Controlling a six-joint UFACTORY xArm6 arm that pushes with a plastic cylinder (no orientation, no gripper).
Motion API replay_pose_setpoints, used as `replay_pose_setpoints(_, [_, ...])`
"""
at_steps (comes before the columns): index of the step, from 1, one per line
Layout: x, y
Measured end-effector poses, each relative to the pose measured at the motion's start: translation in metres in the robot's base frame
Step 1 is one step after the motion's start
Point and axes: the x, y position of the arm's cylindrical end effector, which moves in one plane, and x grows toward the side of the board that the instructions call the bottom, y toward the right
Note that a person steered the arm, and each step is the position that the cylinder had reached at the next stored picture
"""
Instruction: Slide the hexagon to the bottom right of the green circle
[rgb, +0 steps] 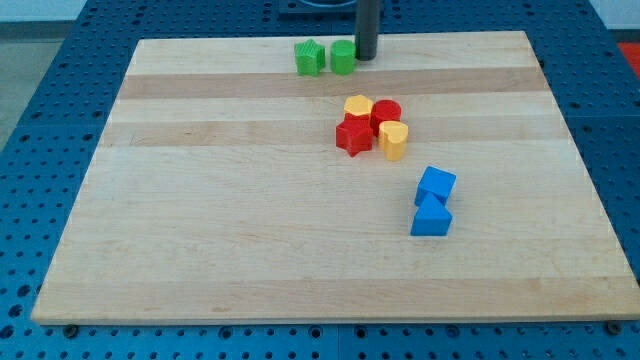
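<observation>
The yellow hexagon (358, 105) lies right of the board's middle, in a tight cluster with a red circle (387, 113), a red star (353, 136) and a yellow heart (393, 141). The green circle (343, 57) sits near the board's top edge, with a green star (309, 57) just to its left. My tip (366, 58) stands right beside the green circle's right side, touching or nearly touching it. It is well above the hexagon.
A blue cube (436, 185) and a blue triangle (431, 217) sit together at the lower right. The wooden board (200, 220) lies on a blue perforated table (40, 120).
</observation>
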Motion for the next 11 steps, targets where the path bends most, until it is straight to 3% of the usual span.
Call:
replay_pose_setpoints(2, [0.014, 0.028])
replay_pose_setpoints(4, [0.078, 0.038])
replay_pose_setpoints(7, [0.138, 0.037])
replay_pose_setpoints(11, [0.148, -0.041])
